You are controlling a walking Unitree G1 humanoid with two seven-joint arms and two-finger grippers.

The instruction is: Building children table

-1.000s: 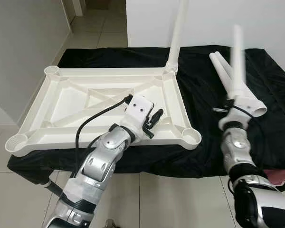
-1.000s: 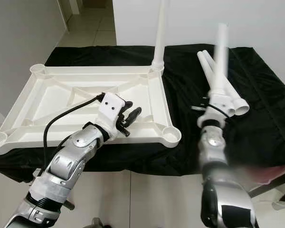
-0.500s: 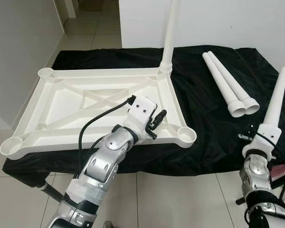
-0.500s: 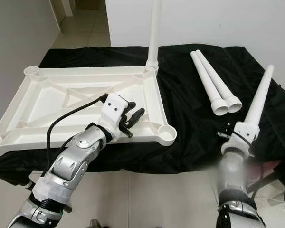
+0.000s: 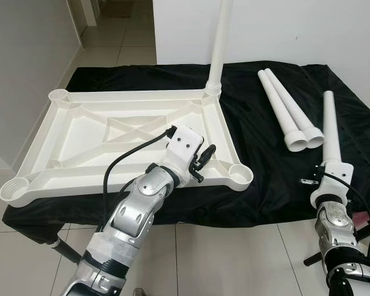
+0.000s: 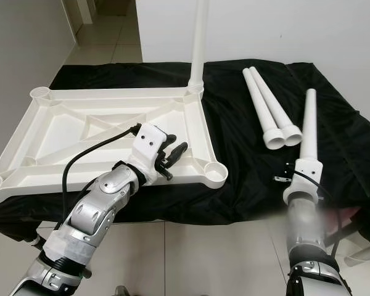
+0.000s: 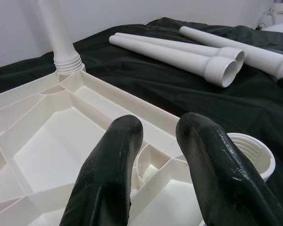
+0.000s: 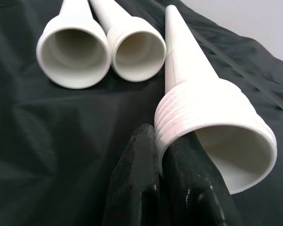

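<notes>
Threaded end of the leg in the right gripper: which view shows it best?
Right wrist view. The held leg lies close to the lens, its thread ridges and hollow mouth plain, the right gripper pinching its rim. Both eye views show the leg's shaft over the black cloth, the threaded end hidden by the gripper. Left wrist view catches most of the leg, its threaded end at the frame edge.

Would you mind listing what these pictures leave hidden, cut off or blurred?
- Upright leg screwed into the tabletop: its upper end is cut off by the top edge of both eye views.
- Right hand: the leg it holds covers where its fingers meet the rim.
- Right forearm: blurred in the right eye view.
- Whatever supports the black cloth: hidden beneath it.
</notes>
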